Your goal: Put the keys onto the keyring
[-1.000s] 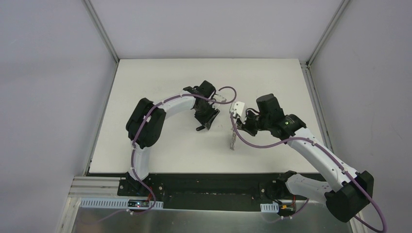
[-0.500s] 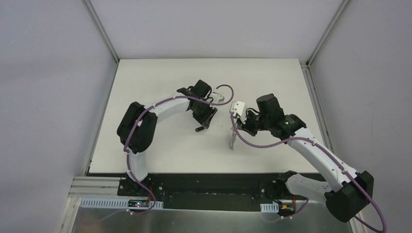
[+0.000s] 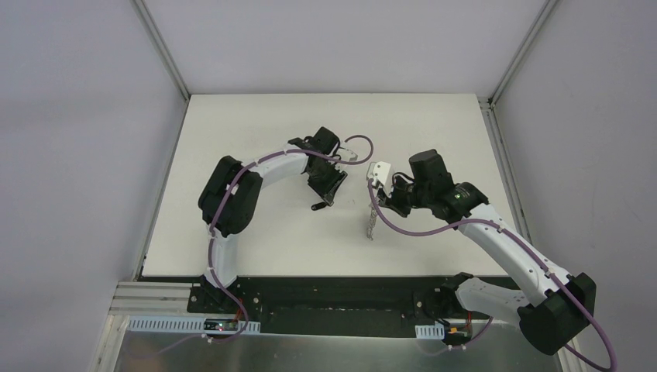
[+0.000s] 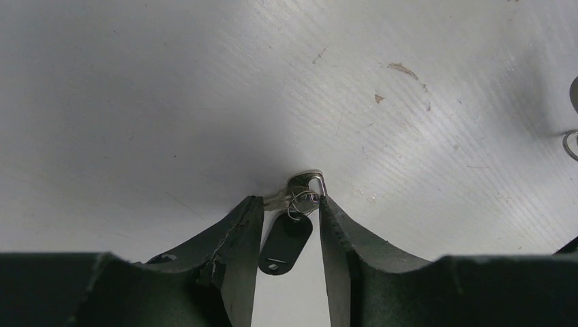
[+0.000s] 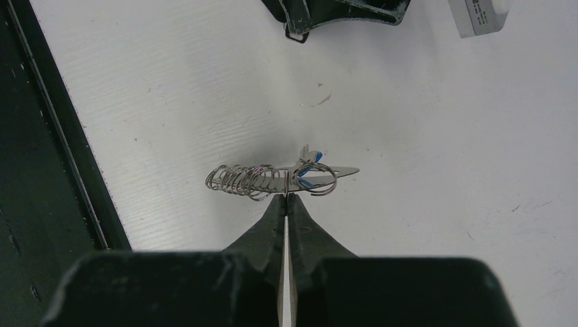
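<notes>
My left gripper (image 4: 291, 199) is partly open around a small metal key (image 4: 305, 187) at its fingertips. The key's wire ring carries a black oval tag (image 4: 285, 244), which lies between the fingers on the table; from above the tag (image 3: 318, 205) shows under that gripper (image 3: 328, 191). My right gripper (image 5: 285, 195) is shut on the silvery keyring (image 5: 272, 180), seen edge-on, with a row of wire clips (image 5: 235, 180) to the left. A key with a blue tag (image 5: 305, 172) hangs at the keyring's right end. In the top view the keyring (image 3: 372, 223) hangs below the right gripper (image 3: 380, 203).
The white table (image 3: 256, 232) has a black front rail (image 5: 48, 170), close to the keyring's left in the right wrist view. The left gripper's fingers (image 5: 341, 10) and a white camera box (image 5: 480, 13) show at the top of that view. The two grippers stand a short way apart.
The left arm swung a little left and back, its gripper still partly open around the key. The keyring under the right gripper has tilted slightly, its lower end drifting left.
</notes>
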`<state>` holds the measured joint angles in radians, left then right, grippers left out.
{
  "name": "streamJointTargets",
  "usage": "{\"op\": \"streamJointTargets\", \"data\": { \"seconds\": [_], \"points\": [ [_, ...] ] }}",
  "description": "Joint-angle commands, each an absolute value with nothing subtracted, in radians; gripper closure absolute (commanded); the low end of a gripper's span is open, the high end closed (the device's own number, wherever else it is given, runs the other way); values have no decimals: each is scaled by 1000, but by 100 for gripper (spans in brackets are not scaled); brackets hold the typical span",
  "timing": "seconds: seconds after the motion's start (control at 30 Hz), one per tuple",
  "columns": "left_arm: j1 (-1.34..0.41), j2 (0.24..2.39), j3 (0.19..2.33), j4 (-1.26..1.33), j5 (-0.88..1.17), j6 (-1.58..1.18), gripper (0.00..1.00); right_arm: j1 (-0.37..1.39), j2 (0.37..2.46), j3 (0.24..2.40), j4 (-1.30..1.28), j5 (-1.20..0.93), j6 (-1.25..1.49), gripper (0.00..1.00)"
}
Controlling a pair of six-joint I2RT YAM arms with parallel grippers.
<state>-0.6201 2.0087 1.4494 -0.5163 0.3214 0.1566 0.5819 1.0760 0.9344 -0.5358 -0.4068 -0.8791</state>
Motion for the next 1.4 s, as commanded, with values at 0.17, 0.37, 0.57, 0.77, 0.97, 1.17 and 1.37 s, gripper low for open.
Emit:
{"op": "streamJointTargets", "data": {
  "seconds": [0.17,0.37,0.57,0.77,0.97,1.17,1.37],
  "points": [
    [-617,1998,1429,-528,334,155,66,576,1067,925,-516,-432,-873,100],
    [-617,1959,1381,-492,328,170,70,574,1073,928,-517,-434,-872,100],
    [-620,1904,1329,-435,310,189,66,574,1079,930,-517,-436,-870,100],
    [-630,1880,1306,-413,290,202,64,574,1081,931,-525,-434,-870,100],
    [-650,1849,1274,-388,266,221,63,570,1063,915,-528,-424,-870,100],
    [-665,1837,1260,-383,245,233,63,562,1043,898,-528,-422,-866,100],
    [-676,1808,1231,-364,228,243,63,556,1033,887,-525,-426,-864,100]
  ]
}}
